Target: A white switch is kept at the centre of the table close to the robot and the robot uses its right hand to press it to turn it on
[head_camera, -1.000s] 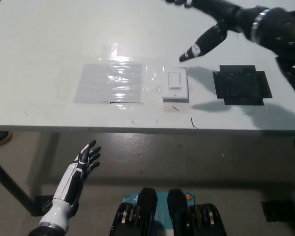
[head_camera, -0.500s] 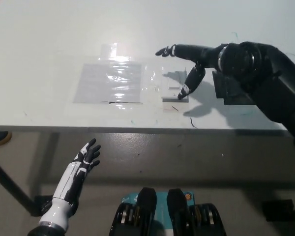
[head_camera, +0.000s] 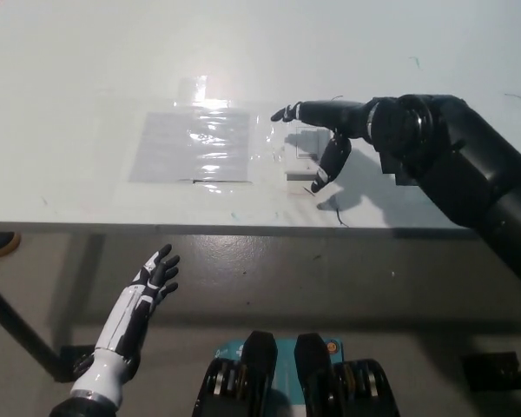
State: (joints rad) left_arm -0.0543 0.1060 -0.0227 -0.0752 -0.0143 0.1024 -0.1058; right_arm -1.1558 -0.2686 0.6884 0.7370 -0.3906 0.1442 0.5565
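Head view, nearest first: the white left robot hand [head_camera: 153, 276] hangs below the table's near edge, off the table altogether, toward the near-left, with its fingers apart and nothing in it. Above it the pale table [head_camera: 87, 78] fills most of the picture, its near edge running straight across. Just inside that edge, around the middle, lies a short dark mark [head_camera: 339, 215] on the surface. A little farther in sits the white switch [head_camera: 304, 152], near the middle of the near edge, partly covered by the black right robot hand [head_camera: 326, 135], so only part of its plate shows. That hand comes in from the right side of the table with its fingers spread: one finger stretches out toward the left past the switch's far side, and another points down toward the near edge, its tip at the near part of the plate. Whether this tip actually presses the switch is hard to tell, since the hand and its shadow hide the contact. Beside the switch, toward the left edge, a sheet of clear glossy film [head_camera: 193, 144] is taped flat to the table. On the right side, a black square piece [head_camera: 389, 165] lies mostly hidden under the black forearm
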